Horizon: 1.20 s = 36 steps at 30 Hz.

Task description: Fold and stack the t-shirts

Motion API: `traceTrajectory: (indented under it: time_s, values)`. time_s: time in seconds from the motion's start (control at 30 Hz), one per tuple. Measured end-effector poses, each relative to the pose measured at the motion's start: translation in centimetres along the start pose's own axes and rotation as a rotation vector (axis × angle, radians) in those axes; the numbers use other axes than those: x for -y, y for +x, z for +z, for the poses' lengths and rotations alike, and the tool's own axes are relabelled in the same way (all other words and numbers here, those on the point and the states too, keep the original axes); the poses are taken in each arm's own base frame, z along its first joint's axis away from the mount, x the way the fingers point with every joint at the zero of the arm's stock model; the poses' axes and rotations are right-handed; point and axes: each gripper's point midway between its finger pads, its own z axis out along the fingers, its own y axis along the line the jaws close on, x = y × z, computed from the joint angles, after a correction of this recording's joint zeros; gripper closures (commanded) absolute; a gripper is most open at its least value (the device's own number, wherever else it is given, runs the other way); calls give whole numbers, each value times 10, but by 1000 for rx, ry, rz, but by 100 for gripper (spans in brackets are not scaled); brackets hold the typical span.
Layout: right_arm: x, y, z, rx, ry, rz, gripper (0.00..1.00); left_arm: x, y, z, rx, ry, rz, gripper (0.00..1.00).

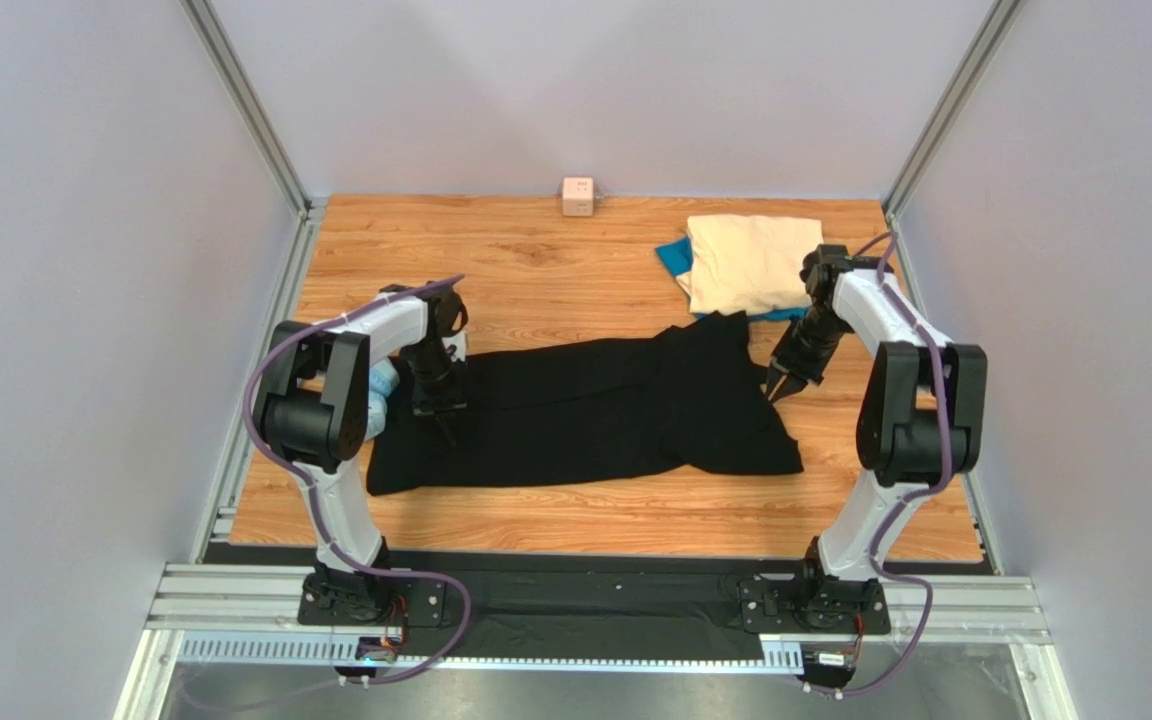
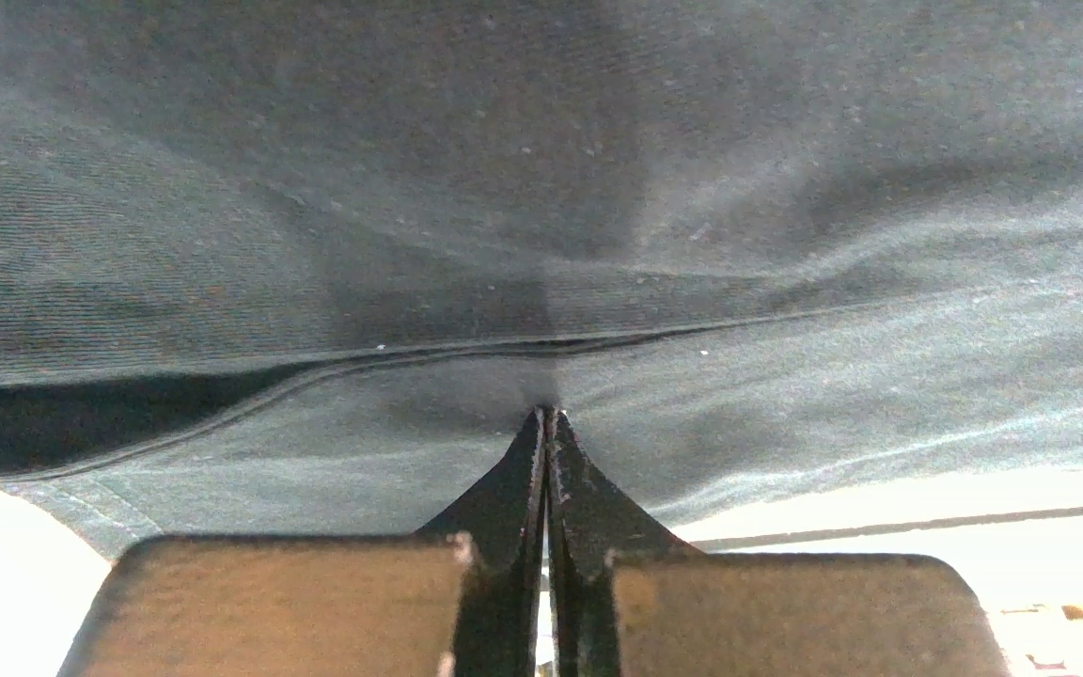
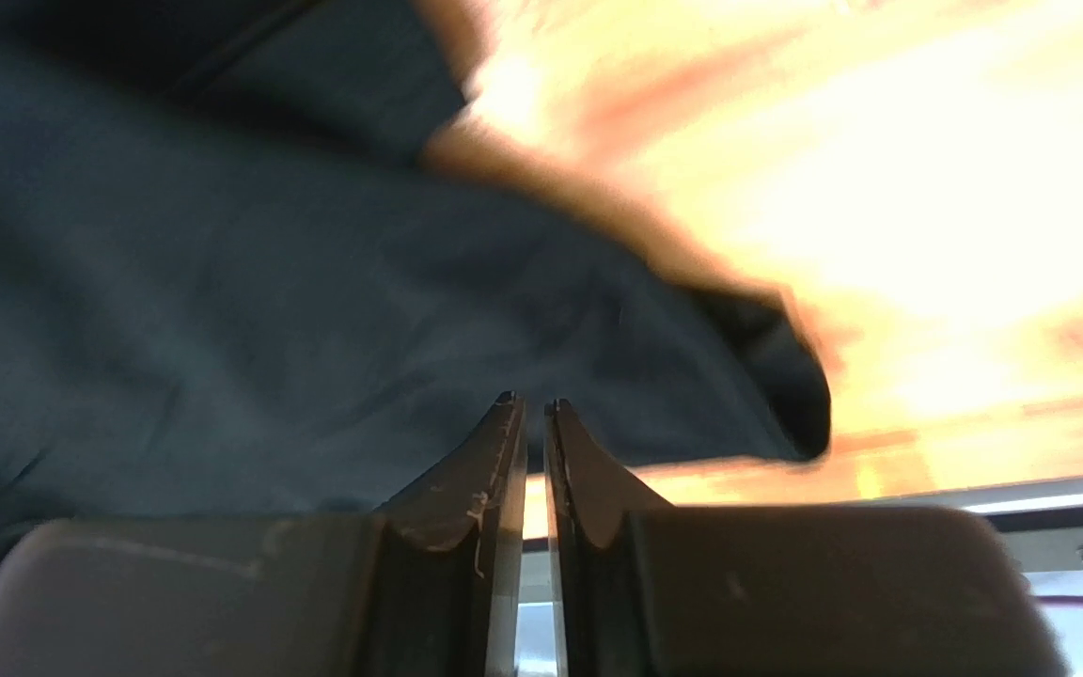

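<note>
The left gripper (image 2: 547,413) is shut, its tips at the black shirt (image 1: 582,413). The right gripper (image 3: 526,405), by the shirt's right edge, has its 2 fingers pressed almost together.

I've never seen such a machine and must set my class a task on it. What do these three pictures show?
Two robot arms stand at a wooden table. The wide picture looks down from above; the others come from a camera on each wrist. A black cloth t-shirt lies spread out. Behind it, a folded cream-beige t-shirt rests on a bright blue t-shirt; a small pink cube sits farther back. The left gripper is shut, its tips at the black cloth. The right gripper is nearly shut at its edge; its hold is unclear.
</note>
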Motion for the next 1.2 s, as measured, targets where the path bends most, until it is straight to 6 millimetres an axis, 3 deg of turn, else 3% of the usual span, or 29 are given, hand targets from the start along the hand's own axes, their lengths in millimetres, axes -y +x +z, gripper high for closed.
traceTrajectory:
  time_s: [0.1, 0.2, 0.4, 0.5, 0.6, 0.7, 0.9, 1.03, 1.17, 1.2]
  values:
    - [-4, 6, -30, 63, -46, -36, 85, 2, 0, -1, -1, 10, 1, 100]
    - [-6, 23, -36, 68, -64, -77, 84, 4, 0, -3, 6, 22, 2, 97]
    - [13, 82, -10, -81, 0, -141, 80, 29, -23, -42, 124, 76, 52, 87]
    - [23, 98, 1, -127, 33, -147, 80, 63, -37, -77, 241, 135, 136, 87]
    - [34, 106, 7, -147, 61, -142, 80, 97, -33, -90, 280, 183, 229, 88]
    - [40, 107, 10, -143, 89, -141, 80, 129, -15, -78, 237, 202, 326, 90]
    - [45, 98, 22, -130, 139, -135, 80, 178, 25, -18, 62, 169, 490, 96]
    - [49, 91, 34, -142, 187, -122, 84, 186, 41, 10, -15, 144, 530, 100]
    - [48, 78, 43, -137, 228, -115, 100, 183, 43, 19, -34, 135, 526, 100]
    - [47, 73, 45, -128, 238, -112, 100, 180, 43, 21, -38, 129, 523, 100]
